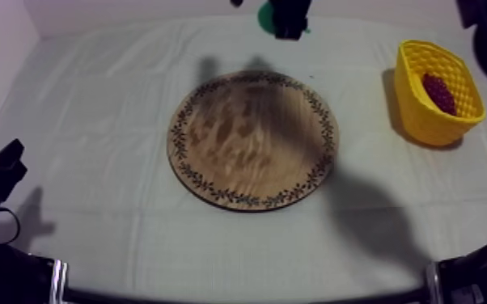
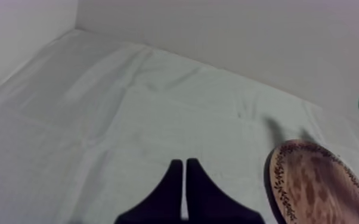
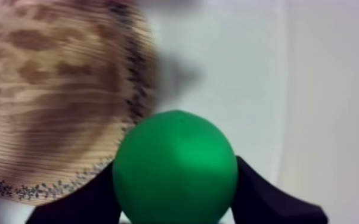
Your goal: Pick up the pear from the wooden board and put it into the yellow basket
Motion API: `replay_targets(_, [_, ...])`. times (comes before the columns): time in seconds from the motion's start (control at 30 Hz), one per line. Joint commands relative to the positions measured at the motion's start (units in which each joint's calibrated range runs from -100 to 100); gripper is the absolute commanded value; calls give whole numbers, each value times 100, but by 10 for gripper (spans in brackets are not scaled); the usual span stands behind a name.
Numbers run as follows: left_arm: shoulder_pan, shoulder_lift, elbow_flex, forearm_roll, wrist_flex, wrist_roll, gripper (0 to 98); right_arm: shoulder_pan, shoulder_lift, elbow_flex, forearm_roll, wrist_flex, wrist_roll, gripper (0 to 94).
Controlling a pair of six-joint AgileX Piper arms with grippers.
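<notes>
Closest thing to the camera is the left gripper (image 2: 183, 162), parked low at the left side of the bench (image 1: 93, 121). From its own wrist view the two black fingers lie pressed together in a narrow wedge with nothing between them, pointing out over bare grey-white cloth.

Moving right, the round wooden board (image 1: 255, 141) sits pretty much in the middle of the bench, leafy pattern running round the rim. No fruit on it, just a dark shadow falling across its far part.

Past the board's far rim, up near the back wall, is the right gripper (image 1: 290, 31). It's clamped on the pear (image 3: 175, 167), which is bright green, with one black finger on each side of it. So the pear is off the board and held in the air, with the board's rim and the cloth underneath it in the right wrist view.

Far right you've got the yellow basket (image 1: 425, 121), well apart from the board, standing on the cloth. A dark red bunch of grapes (image 1: 439, 93) lies inside it.
</notes>
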Motion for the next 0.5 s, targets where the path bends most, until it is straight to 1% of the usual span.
replay_targets(0.0, [0,0,0,-2,-1,1,1,148,-438,222,80,-321,-487,397])
replay_targets(0.23, [0,0,0,-2,-1,1,1,606,-1351,979,357,-933,-1406,401])
replay_targets(0.47, [0,0,0,-2,-1,1,1,1158,-2116,2049,829,-1666,-2346,412])
